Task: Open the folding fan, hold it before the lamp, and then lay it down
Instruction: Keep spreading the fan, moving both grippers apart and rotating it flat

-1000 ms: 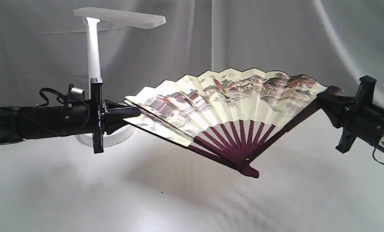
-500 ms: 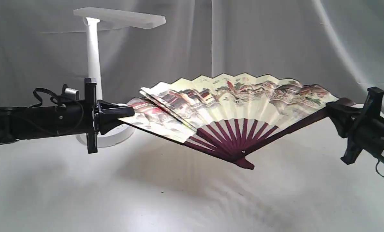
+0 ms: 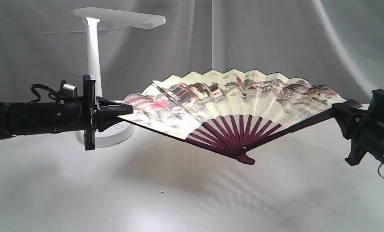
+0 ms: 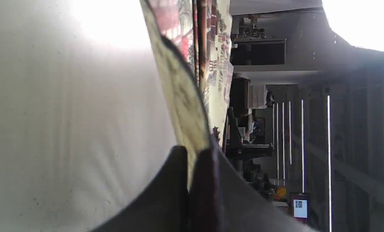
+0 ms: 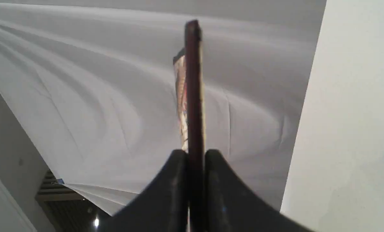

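Note:
The folding fan (image 3: 240, 100) hangs spread wide above the table, painted leaf facing the exterior camera, maroon ribs meeting at a pivot low in the middle. My left gripper (image 3: 127, 111) is shut on the fan's left outer rib; in the left wrist view its fingers (image 4: 179, 180) pinch that rib and the leaf (image 4: 185, 93) edge-on. My right gripper (image 3: 340, 111) is shut on the right outer rib (image 5: 193, 90), seen edge-on between its fingers (image 5: 213, 174). The white lamp (image 3: 93, 54) stands lit behind the left gripper, its flat head above and left of the fan.
A white cloth covers the table (image 3: 166, 199) and hangs as a backdrop (image 3: 275, 38). The lamp's round base (image 3: 114, 135) sits partly hidden behind the left arm. The fan's shadow falls on the cloth below it.
The two grippers have drawn further apart and the fan has spread wider and flatter. Its pivot has risen a little and the right gripper has sunk lower and rightward.

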